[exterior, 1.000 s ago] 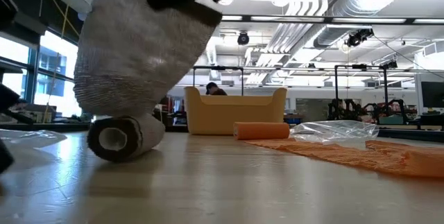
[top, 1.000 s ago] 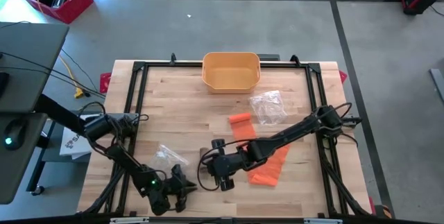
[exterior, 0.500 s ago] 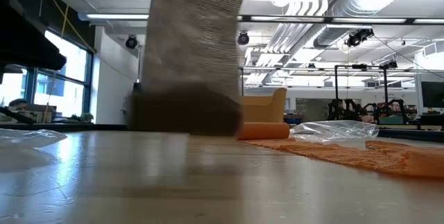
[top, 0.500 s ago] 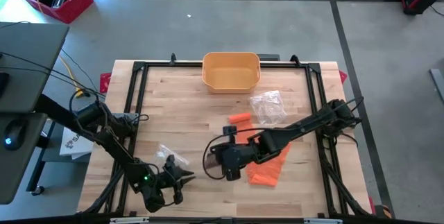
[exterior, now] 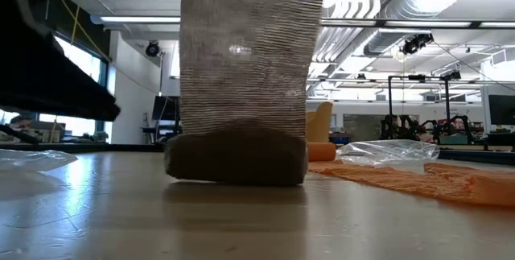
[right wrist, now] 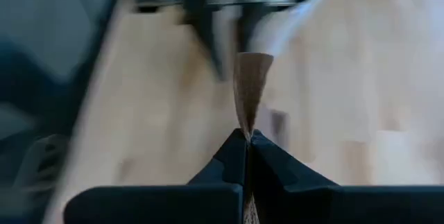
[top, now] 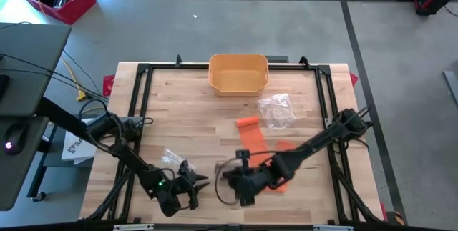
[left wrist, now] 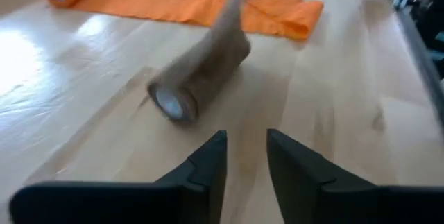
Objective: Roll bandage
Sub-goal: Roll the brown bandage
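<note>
A grey-brown bandage roll (exterior: 237, 159) lies on its side on the wooden table near the front; it also shows in the left wrist view (left wrist: 198, 78). Its loose strip (exterior: 245, 51) rises straight up from the roll. My right gripper (top: 232, 179) is above the roll, shut on the strip's upper end. My left gripper (left wrist: 246, 141) is open and empty just left of the roll (top: 199, 184), its fingers pointing at it. An orange bandage (top: 268, 156) lies unrolled behind, its rolled end (top: 247, 121) toward the far side. My right gripper pinches the strip's free end (right wrist: 248, 123) between its two shut fingers. The strip hangs below them, drawn straight (exterior: 245, 51), down to the roll, which rests on the table.
A yellow bin (top: 238, 72) stands at the far edge. One clear plastic wrapper (top: 275, 109) lies right of centre, another (top: 174, 161) near my left gripper. A black frame (top: 143, 116) borders the table.
My right gripper has gone toward the table's near edge and a little right, still shut on the strip. The roll has been dragged along and turned about: its open end faced the low camera, now its side does. My left gripper has moved a little toward the roll.
</note>
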You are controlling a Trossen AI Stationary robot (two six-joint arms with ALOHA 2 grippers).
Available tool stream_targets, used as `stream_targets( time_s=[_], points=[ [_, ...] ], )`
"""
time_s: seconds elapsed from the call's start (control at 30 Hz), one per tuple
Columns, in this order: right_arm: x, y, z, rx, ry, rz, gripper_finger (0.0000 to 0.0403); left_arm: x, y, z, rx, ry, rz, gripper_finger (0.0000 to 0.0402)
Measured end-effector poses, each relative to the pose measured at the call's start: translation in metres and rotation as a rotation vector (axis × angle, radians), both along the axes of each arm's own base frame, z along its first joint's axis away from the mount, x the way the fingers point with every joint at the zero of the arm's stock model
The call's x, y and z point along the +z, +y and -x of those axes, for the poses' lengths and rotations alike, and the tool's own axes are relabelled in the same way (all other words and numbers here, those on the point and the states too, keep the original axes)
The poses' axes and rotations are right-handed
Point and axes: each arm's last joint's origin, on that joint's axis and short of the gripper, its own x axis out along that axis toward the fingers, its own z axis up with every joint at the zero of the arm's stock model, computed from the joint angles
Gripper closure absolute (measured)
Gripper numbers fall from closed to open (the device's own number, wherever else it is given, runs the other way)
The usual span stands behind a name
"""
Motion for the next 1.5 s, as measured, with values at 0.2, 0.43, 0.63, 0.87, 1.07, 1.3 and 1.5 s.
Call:
stream_targets(
  time_s=[0.2,0.43,0.63,0.87,1.07,1.3,1.5],
  points=[
    [-0.008,0.032,0.015,0.063,0.035,-0.06,0.0403,0.001,-0.001,-0.007,-0.051,0.001,0.018,0.0244],
    [-0.016,0.049,0.023,-0.024,-0.002,-0.057,0.0403,0.001,-0.003,-0.009,-0.16,0.055,-0.018,0.022],
    [-0.014,0.054,0.024,-0.028,-0.029,-0.066,0.0403,-0.008,0.001,-0.01,-0.115,0.057,-0.078,0.0225],
    [-0.013,0.056,0.025,-0.016,-0.036,-0.064,0.0403,-0.029,0.014,-0.026,-0.041,0.058,-0.094,0.0225],
    [-0.013,0.055,0.025,-0.012,-0.036,-0.06,0.0403,-0.037,0.018,-0.039,-0.059,0.032,-0.067,0.0226],
    [-0.013,0.056,0.026,-0.01,-0.037,-0.06,0.0403,-0.03,0.013,-0.044,-0.141,-0.016,-0.088,0.0226],
    [-0.013,0.058,0.026,0.001,-0.043,-0.057,0.0403,-0.03,0.017,-0.049,-0.167,-0.008,-0.081,0.0226]
  ],
)
